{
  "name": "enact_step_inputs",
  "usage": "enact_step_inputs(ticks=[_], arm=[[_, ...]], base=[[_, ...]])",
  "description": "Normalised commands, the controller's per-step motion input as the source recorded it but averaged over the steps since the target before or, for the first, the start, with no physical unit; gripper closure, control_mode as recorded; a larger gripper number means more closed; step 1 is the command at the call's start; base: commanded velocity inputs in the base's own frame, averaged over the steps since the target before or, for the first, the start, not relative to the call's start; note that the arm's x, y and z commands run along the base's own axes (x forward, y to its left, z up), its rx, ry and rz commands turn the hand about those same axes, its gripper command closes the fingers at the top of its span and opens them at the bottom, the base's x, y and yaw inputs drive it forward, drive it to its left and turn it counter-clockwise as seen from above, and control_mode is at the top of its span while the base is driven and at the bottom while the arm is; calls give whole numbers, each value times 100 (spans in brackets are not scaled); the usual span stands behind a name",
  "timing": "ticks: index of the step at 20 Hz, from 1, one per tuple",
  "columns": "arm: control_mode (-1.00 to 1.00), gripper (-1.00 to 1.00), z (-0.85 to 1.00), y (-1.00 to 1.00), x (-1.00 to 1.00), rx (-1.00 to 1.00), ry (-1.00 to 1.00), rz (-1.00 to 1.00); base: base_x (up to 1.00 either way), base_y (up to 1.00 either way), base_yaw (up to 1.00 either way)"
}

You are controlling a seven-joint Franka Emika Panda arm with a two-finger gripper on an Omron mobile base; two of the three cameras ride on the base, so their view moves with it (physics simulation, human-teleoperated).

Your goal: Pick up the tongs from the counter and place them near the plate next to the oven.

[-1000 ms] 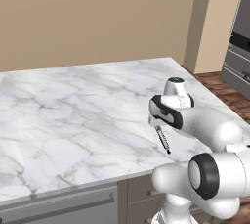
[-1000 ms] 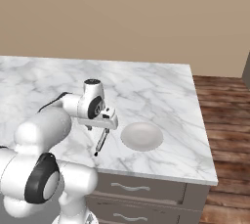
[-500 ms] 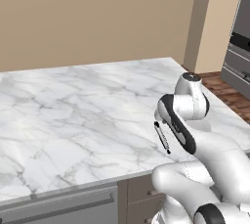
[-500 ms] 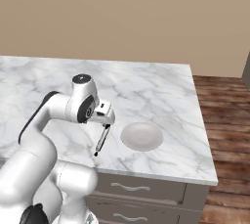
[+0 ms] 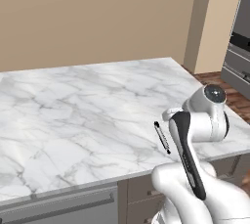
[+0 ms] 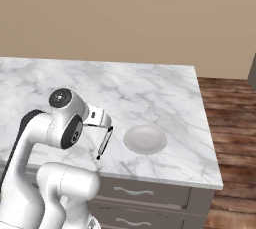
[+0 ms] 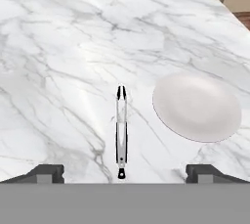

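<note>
Since the tongs lie on the marble beside the plate with nothing clamped on them, the step in hand is judged to be the clean release and withdrawal.

Gripper (image 7: pixel 122 171): both dark fingertips (image 7: pixel 46 173) are spread wide at the lower corners of the hand view; the jaws are fully apart and nothing is held.

Tongs (image 7: pixel 120 130): a slim silver rod with black ends, lying flat on the counter, centred between the spread fingertips and running straight away from the hand; the near black end lies just ahead of the gripper, the far end points onward.

Plate (image 7: pixel 197 106): a pale round dish, ahead of the hand and to the tongs' right in the hand view; it is close beside the tongs but not touching them.

Counter (image 7: pixel 58 47): white veined marble, stretching far beyond the tongs and plate.

Oven (image 5: pixel 238 47): a dark appliance front is seen past the counter's far end, well apart from the hand.

Procedure: the jaws are to be kept apart, and the hand is to be lifted straight off so the rod is not nudged.

Risk: a sideways drift could roll the thin rod toward the plate.
</note>
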Motion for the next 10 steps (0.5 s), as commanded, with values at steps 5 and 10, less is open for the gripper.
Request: enact_step_inputs(ticks=[5,10], arm=[[-100,-100,61,-1,-36,-6,-25,0],[-100,-100,60,-1,-28,-8,-21,0]], base=[[0,0,0],[0,0,0]])
